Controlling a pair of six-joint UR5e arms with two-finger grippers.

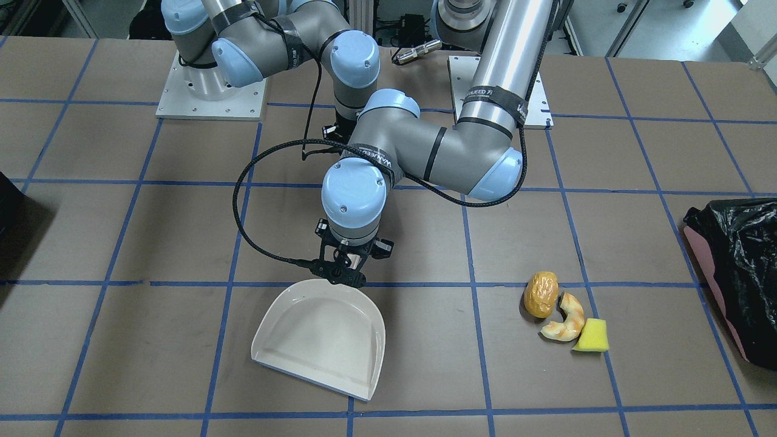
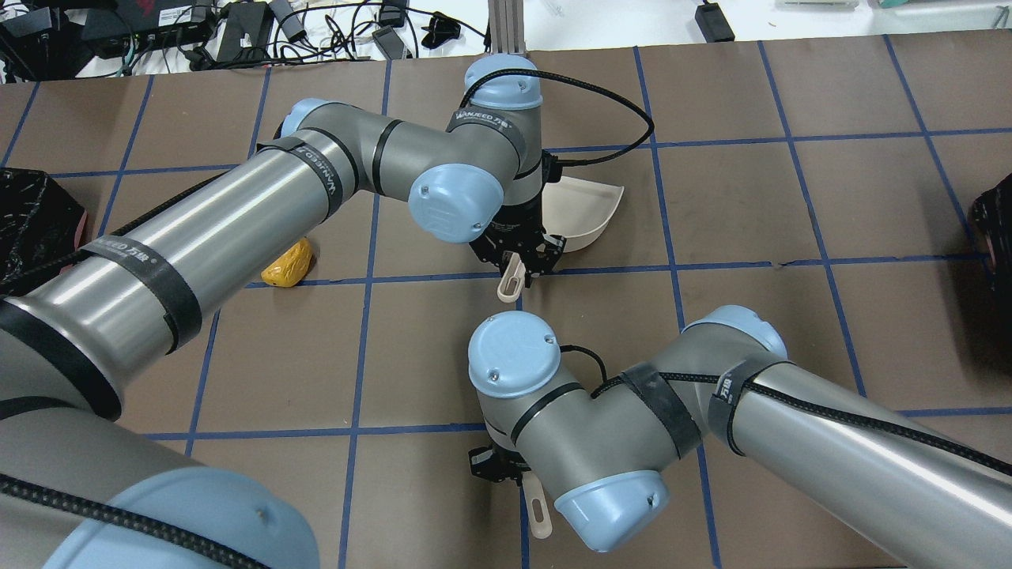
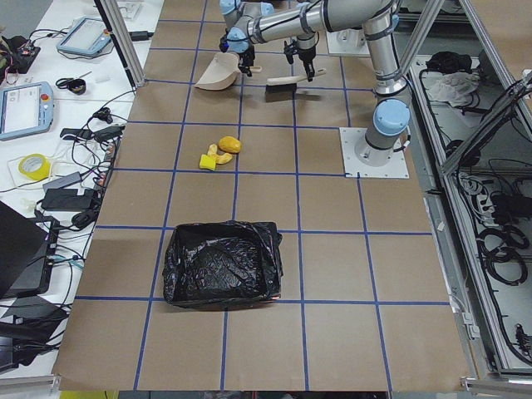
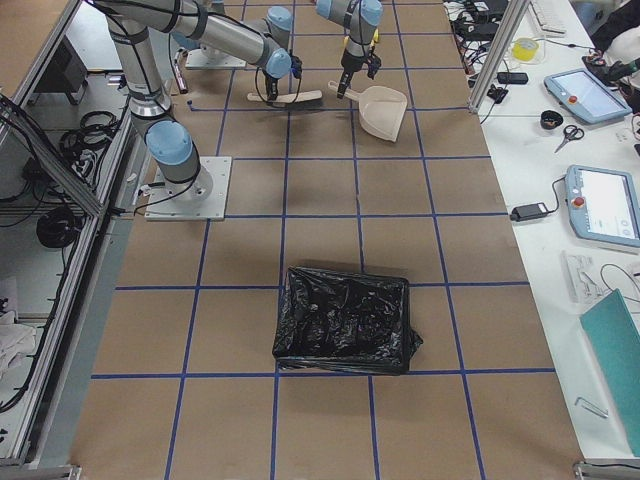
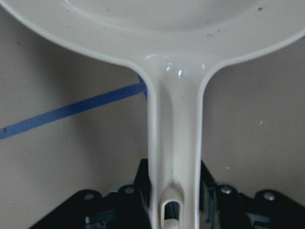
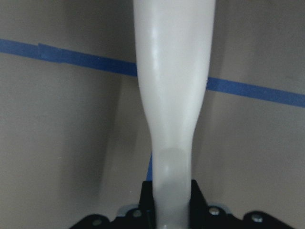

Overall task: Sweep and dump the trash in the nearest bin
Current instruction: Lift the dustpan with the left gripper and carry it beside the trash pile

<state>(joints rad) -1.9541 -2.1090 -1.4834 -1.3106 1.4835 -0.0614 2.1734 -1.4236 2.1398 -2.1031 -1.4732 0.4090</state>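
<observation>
The trash lies together on the table: an orange-brown lump (image 1: 540, 294), a tan croissant piece (image 1: 567, 318) and a yellow sponge wedge (image 1: 592, 335). The bin (image 1: 737, 267), black-bagged with a pink side, stands beyond them at the table's end; it also shows in the exterior left view (image 3: 223, 264). My left gripper (image 1: 341, 273) is shut on the handle of a cream dustpan (image 1: 322, 340), which is held just above the table well apart from the trash. My right gripper (image 2: 506, 468) is shut on the white handle of a brush (image 3: 291, 81), closer to the robot's base.
A second black-bagged container (image 4: 345, 320) stands toward the robot's right end of the table, its edge showing in the front view (image 1: 9, 206). Both forearms reach toward the table's middle. Blue tape lines grid the brown tabletop (image 1: 182, 230).
</observation>
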